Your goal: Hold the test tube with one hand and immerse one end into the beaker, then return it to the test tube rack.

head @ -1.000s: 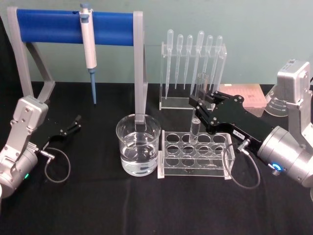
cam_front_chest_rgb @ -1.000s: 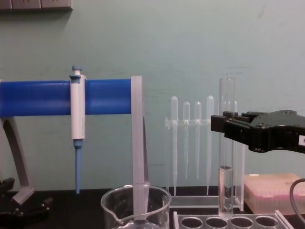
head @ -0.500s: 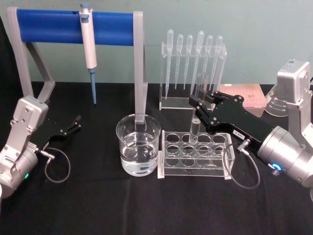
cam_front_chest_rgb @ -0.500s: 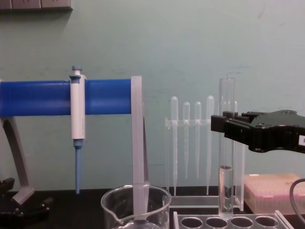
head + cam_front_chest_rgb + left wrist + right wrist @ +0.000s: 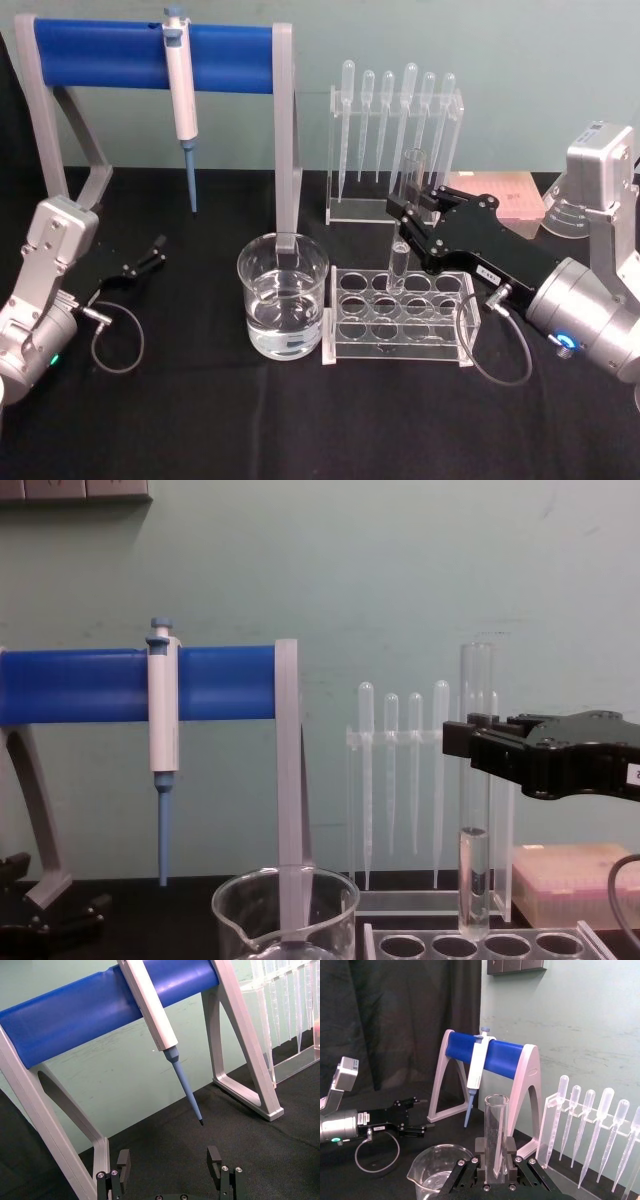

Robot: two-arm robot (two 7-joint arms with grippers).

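Black tabletop: right gripper [image 5: 405, 218] jaws clamp test tube [image 5: 476, 690], tip seemingly above rack [image 5: 395, 346]; left gripper [image 5: 150, 255] parked, spread.

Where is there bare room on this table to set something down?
Bare cloth runs along the front edge, before the beaker and the rack, and between left tool and beaker. Crowded: over the rack, where right tool holds the test tube.
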